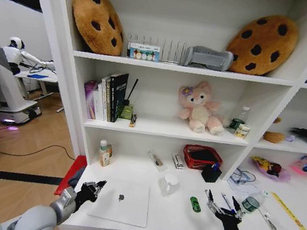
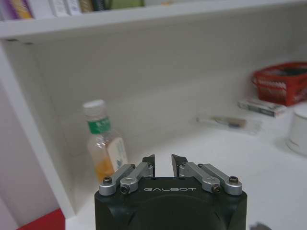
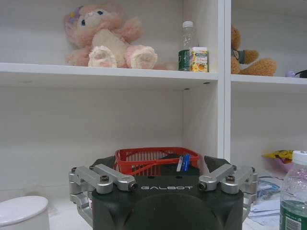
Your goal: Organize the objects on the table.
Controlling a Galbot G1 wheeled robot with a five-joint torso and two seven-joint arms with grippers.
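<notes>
White shelving rises over a long white counter (image 1: 275, 224), wood floor to the robot's left.

Head view. On the counter: a closed silver laptop (image 1: 121, 201) lying flat near the front edge at left; a white mug (image 1: 169, 183) just beyond its far corner; a small green toy car (image 1: 195, 204) between the mug and the right arm; pens and markers (image 1: 228, 203) loose on the surface right of the car; a red basket (image 1: 202, 157) and a black pen holder (image 1: 211, 173) against the back; a small bottle (image 1: 104, 153) at the far left. The left claw (image 1: 93, 189) hovers just beside the laptop's left edge, empty, fingers nearly together. The right claw (image 1: 222, 207) sits over the loose pens, fingers spread wide, nothing held. Judged: each arm is stationed by its nearest item, with sorting not yet visibly begun.

Left wrist view. The left claw (image 2: 163, 164) shows a narrow gap between its tips and grips nothing. Beyond it stand the bottle (image 2: 103, 139) against the shelf wall, the red basket (image 2: 282, 82) farther off, and a clear plastic package and a small box between.

Right wrist view. The right claw (image 3: 162, 168) has its fingers (image 3: 218, 163) set far apart and empty. The red basket (image 3: 156, 159) stands straight ahead with the pen holder in front of it, the mug (image 3: 23, 212) to one side, a green-labelled water bottle (image 3: 293, 196) close on the other.
</notes>
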